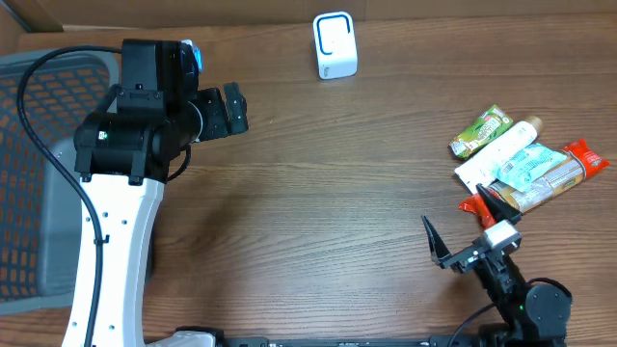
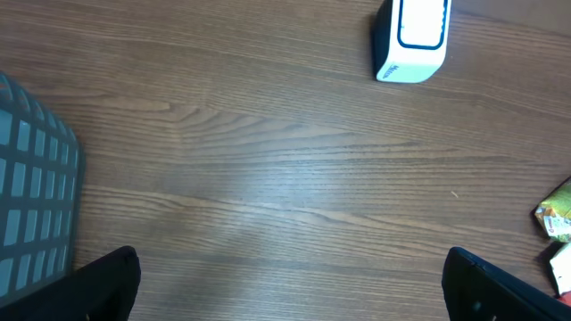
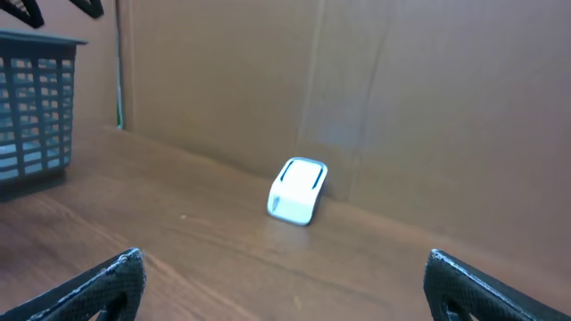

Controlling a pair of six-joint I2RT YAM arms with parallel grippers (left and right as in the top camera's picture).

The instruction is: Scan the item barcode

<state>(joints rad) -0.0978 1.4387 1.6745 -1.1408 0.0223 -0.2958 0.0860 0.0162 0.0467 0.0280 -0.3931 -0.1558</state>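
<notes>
The white scanner (image 1: 335,45) stands at the far middle of the wooden surface (image 1: 318,193), close to the cardboard wall (image 3: 401,89) behind it. The items lie in a small pile at the right edge. A green packet (image 1: 480,131) is farthest, a white tube (image 1: 501,151) lies just beside it, and a packet with red ends (image 1: 549,173) lies partly under the tube.

The right arm (image 1: 525,299) sits at the near right. Its jaws are spread wide with nothing between them, and one tip reaches over the near edge of the pile in the overhead view. Whether it touches anything there cannot be told.

The left arm (image 1: 125,145) reaches in from the left, beside a grey mesh basket (image 1: 39,173). Its jaws are also spread wide and empty, well apart from the pile, above bare wood to the near left of the scanner.
</notes>
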